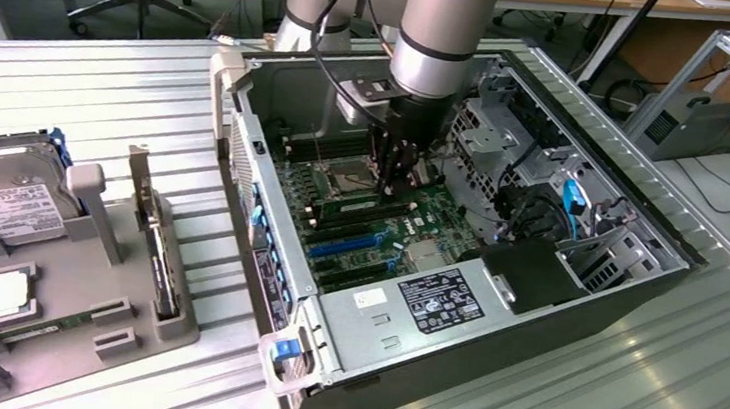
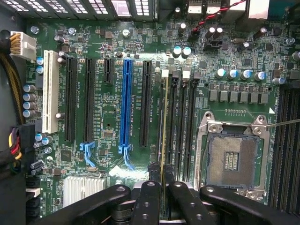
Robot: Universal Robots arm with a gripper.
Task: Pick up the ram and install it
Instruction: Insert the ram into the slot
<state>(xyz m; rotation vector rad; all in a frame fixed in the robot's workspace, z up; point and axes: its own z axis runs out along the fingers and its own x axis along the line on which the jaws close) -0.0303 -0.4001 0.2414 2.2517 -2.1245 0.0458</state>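
Observation:
My gripper [image 1: 395, 172] reaches down into the open computer case [image 1: 628, 260], over the motherboard [image 2: 108, 126]. It is shut on the ram [image 2: 163, 131], which the wrist view shows edge-on as a thin line running away from the fingertips. The black fingers [image 2: 149, 199] press on both sides of it, and the gripper [image 2: 163, 186] stands over the bank of black memory slots [image 2: 180, 126] beside the empty CPU socket [image 2: 230, 159]. The ram lines up with the slot farthest from the socket. In the exterior view the green ram [image 1: 368, 208] sits low on the board under the fingers. Whether it is seated I cannot tell.
A grey holder tray [image 1: 71, 337] stands at the exterior view's left with a hard drive [image 1: 4, 195], an upright dark card [image 1: 154, 234], a CPU [image 1: 2, 295] and another green stick [image 1: 52, 327]. Drive cages and cables [image 1: 565, 209] crowd the case's right side. Long expansion slots [image 2: 125, 103] lie beside the memory slots.

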